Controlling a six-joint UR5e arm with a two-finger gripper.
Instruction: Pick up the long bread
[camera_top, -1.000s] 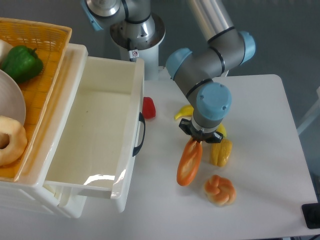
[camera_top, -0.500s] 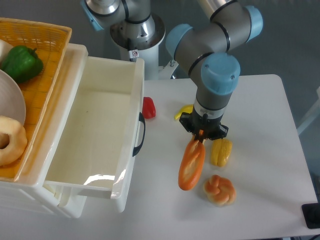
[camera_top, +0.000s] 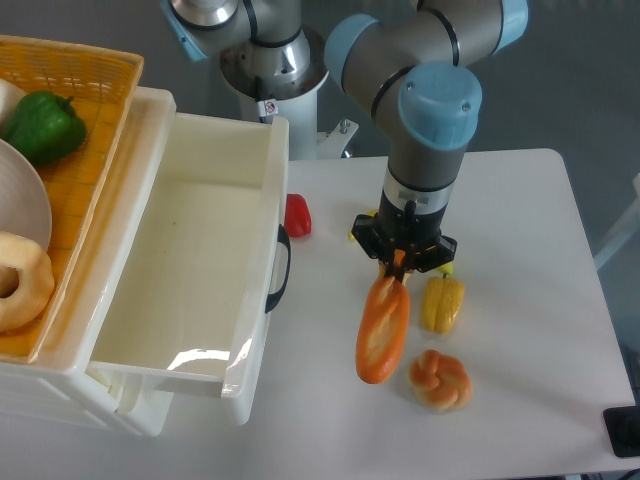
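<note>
Orange-brown and glossy, the long bread (camera_top: 383, 334) hung over the white table (camera_top: 520, 300), its long axis nearly vertical in the camera view, upper end pinched in the closed gripper (camera_top: 401, 266) and rounded lower end pointing toward the near edge. A knotted bun (camera_top: 440, 380) lay just beside its lower end, a ridged yellow bell pepper (camera_top: 441, 304) to its right.
</note>
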